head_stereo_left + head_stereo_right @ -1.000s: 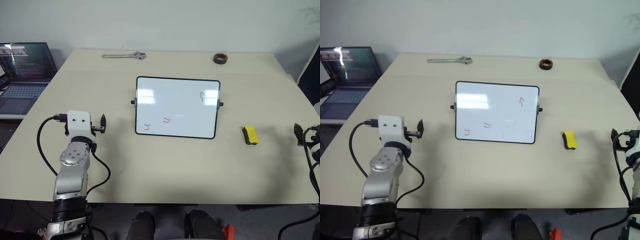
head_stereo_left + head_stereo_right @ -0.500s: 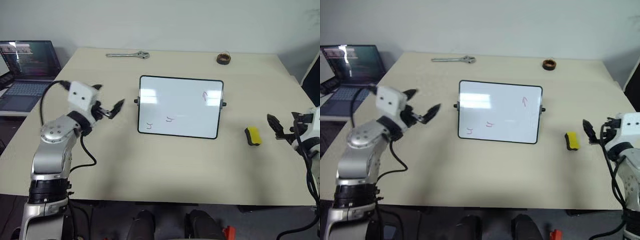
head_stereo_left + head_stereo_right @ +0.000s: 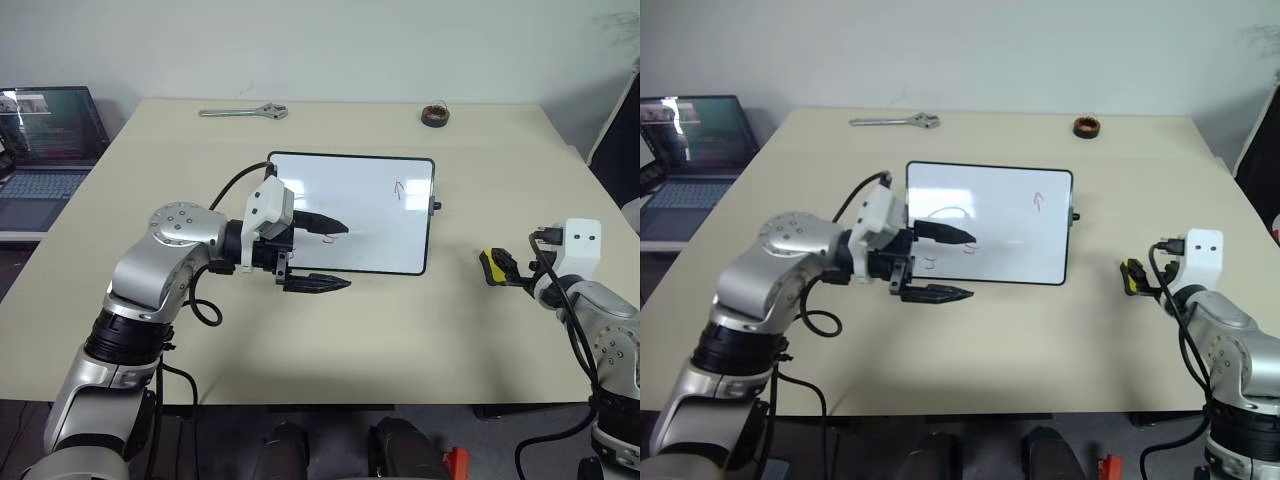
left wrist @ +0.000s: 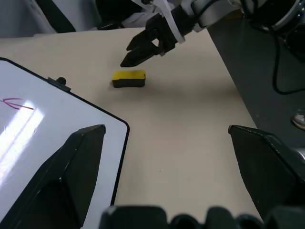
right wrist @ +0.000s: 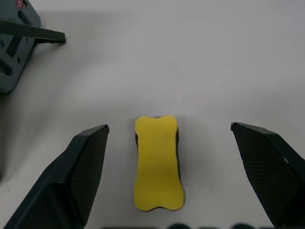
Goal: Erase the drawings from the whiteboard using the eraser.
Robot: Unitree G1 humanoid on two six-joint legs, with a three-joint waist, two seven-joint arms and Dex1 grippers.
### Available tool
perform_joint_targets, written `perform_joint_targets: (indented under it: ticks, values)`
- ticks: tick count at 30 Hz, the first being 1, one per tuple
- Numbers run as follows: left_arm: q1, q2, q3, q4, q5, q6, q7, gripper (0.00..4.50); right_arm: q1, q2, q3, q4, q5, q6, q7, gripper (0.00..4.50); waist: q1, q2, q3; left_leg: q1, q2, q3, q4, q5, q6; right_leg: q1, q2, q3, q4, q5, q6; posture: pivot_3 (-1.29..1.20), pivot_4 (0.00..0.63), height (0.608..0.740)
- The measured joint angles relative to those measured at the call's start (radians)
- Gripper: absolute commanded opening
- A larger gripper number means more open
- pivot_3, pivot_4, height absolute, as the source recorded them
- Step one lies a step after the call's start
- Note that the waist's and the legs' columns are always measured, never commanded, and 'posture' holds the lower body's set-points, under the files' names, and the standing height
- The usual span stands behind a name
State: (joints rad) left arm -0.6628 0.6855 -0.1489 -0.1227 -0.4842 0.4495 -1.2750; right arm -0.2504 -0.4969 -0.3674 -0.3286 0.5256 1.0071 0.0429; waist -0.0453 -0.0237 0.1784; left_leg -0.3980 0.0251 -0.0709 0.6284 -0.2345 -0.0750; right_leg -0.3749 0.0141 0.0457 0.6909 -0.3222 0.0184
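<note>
Two pincers spread, right pincer (image 5: 169, 176) straddling eraser (image 5: 158, 162), whiteboard (image 3: 380, 170) marked.

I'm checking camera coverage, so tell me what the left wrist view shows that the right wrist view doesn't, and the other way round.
Left wrist view alone: a corner of the whiteboard with one red drawing, and the right gripper poised just beyond the eraser. Right wrist view alone: the eraser's yellow top seen lengthwise, centred between that gripper's open fingers, plus a grey stand. Both share the eraser lying on the beige table.
</note>
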Motion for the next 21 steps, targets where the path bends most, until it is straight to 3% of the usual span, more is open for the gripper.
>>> perform_joint_targets:
  ticks: [4, 14, 17, 21]
  values:
    - [-0.014, -0.01, -0.001, 0.018, 0.016, -0.005, -0.003, 4.5, -0.008, 0.057, 0.049, 0.043, -0.045, -0.037, -0.003, 4.48, -0.001, 0.0, 0.0, 0.0, 0.0, 0.0, 0.0, 0.0, 0.0, 0.0, 0.0, 0.0, 0.0, 0.0, 0.0, 0.0, 0.15, 0.74]
    - [0.004, -0.007, -0.001, 0.017, 0.027, -0.005, 0.0, 4.5, -0.02, 0.065, 0.119, 0.155, -0.173, -0.152, 0.021, 4.48, 0.0, 0.0, 0.0, 0.0, 0.001, 0.0, 0.0, 0.0, 0.0, -0.001, 0.0, 0.0, 0.001, 0.0, 0.0, 0.0, 0.15, 0.74]
    - [0.004, -0.004, -0.001, 0.016, 0.031, -0.005, 0.001, 4.5, -0.032, 0.065, 0.119, 0.173, -0.195, -0.17, 0.022, 3.85, 0.0, 0.0, 0.0, 0.0, 0.0, 0.0, 0.0, 0.0, 0.0, -0.001, 0.0, 0.0, 0.001, 0.0, 0.0, 0.0, 0.15, 0.74]
    - [0.009, -0.005, -0.001, 0.014, 0.039, -0.007, 0.016, 4.5, -0.038, 0.066, 0.118, 0.188, -0.212, -0.185, 0.026, 2.39, 0.0, 0.0, 0.0, 0.0, 0.001, 0.0, 0.0, 0.0, 0.0, -0.001, 0.0, 0.0, 0.001, 0.0, 0.0, 0.0, 0.15, 0.74]
